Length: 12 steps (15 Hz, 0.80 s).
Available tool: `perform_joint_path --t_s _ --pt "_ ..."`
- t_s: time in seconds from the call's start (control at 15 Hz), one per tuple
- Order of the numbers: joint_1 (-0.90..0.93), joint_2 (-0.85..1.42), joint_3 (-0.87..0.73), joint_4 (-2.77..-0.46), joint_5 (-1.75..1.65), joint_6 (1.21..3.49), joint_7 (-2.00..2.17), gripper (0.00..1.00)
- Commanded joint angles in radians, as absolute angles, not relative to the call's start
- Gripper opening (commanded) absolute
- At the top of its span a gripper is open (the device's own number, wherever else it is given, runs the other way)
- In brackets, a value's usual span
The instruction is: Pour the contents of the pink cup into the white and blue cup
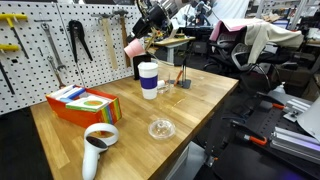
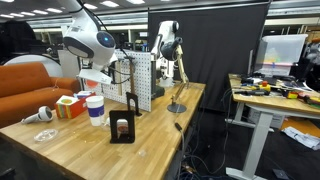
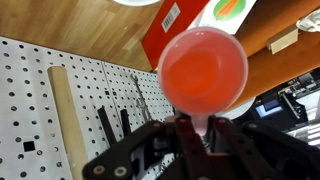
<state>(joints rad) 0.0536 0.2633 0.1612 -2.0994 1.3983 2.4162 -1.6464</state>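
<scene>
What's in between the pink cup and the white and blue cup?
Nothing, just air. In an exterior view the pink cup hangs in the gripper above the white and blue cup.

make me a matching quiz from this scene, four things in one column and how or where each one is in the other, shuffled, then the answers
1 pink cup
2 white and blue cup
3 glass dish
4 orange box

a upright on the table
b clear, lying flat on the table
c held tilted in the gripper
d rectangular, on the table

Pairs: 1-c, 2-a, 3-b, 4-d
</scene>
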Motion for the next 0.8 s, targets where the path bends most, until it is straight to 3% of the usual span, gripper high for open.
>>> perform_joint_path --t_s 0.0,0.73 --pt "0.057 0.267 0.141 -2.095 1.469 2.374 -1.695 0.04" --pt "0.062 0.265 0.105 -2.134 1.551 2.33 -1.752 0.04"
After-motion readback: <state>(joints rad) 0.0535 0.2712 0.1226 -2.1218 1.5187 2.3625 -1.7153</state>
